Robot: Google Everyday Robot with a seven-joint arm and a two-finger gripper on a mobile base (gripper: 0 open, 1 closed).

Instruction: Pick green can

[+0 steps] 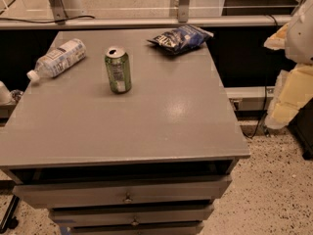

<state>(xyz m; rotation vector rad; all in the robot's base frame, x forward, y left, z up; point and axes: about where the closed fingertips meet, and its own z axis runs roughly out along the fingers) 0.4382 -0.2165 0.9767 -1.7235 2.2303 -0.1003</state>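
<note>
The green can [118, 70] stands upright on the grey table top [146, 126], left of centre toward the back. It has a silver top with an open mouth and a pale label panel on its side. My gripper [286, 84] shows as a white and pale yellow shape at the right edge of the camera view. It is beyond the table's right side, well apart from the can, and holds nothing that I can see.
A clear plastic water bottle [57, 58] lies on its side at the back left. A blue chip bag [180, 37] lies at the back right. The table has drawers [127, 196] in front. A glass partition and rail [146, 21] run behind.
</note>
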